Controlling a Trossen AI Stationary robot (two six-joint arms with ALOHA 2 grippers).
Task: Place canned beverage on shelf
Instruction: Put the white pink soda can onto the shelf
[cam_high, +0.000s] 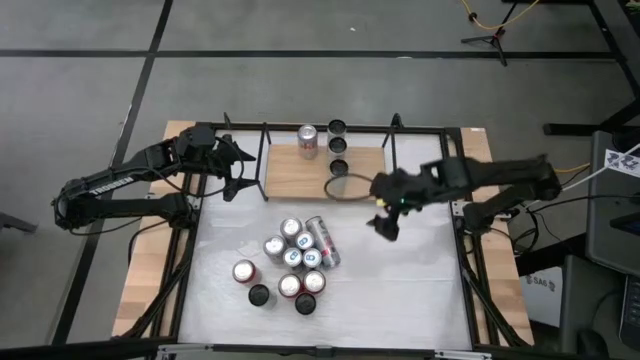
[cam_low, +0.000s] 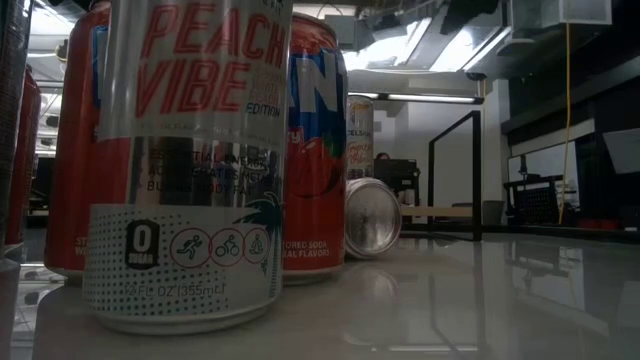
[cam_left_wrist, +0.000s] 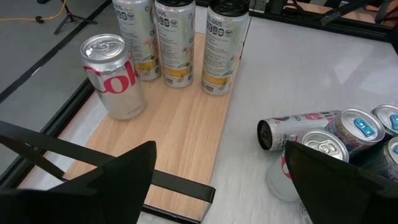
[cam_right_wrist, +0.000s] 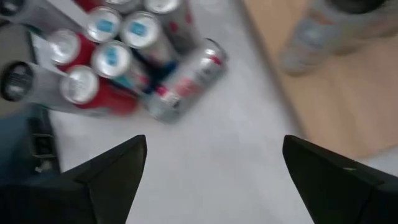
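- High view shows the right gripper (cam_high: 385, 226) hovering over bare white tabletop (cam_high: 400, 290), jaws spread wide and holding nothing; it sits just right of the can cluster (cam_high: 290, 262), probably lining up for a pick.
- Right wrist view looks past the two dark fingers (cam_right_wrist: 112, 165) at a tipped can (cam_right_wrist: 183, 81) lying on its side at the cluster's edge, the closest one to that gripper.
- Farther left, the left gripper (cam_high: 238, 172) waits at the left end of the shelf (cam_high: 300, 175), also wide open and empty.
- Left wrist view shows the shelf already bearing four upright cans: a silver cola can (cam_left_wrist: 112, 74) and three tall slim ones (cam_left_wrist: 177, 40) lined up at the far end, leaving the near boards free for more.
- Low view is mostly filled by a near can (cam_low: 190, 160); neither gripper shows there.
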